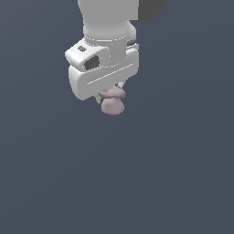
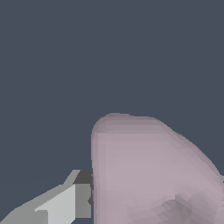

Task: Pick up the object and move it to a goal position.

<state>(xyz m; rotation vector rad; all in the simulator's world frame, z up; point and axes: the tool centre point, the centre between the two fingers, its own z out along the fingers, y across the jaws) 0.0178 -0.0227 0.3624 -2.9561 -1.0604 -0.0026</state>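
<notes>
The white tool [image 1: 111,93] hangs in the upper middle of the exterior view, pointing down. A small pink lump, the object [image 1: 113,104], sticks out from under it. The lump has two round parts with a thin middle. The top round part sits tucked up between the fingers, and the bottom round part hangs free below the tool. The tool is closed on the lump and holds it by the top part. The fingers are mostly hidden behind the white body of the tool, so only a little of them shows beside the lump.

In the wrist view the object [image 2: 148,170] looks very big and fills the lower right of the frame. One grey finger [image 2: 65,203] shows in the lower left of that frame, and its tip touches the side of the lump.

Everything around is plain dark blue-grey, with no edge or shadow to show a worktop under the lump.
</notes>
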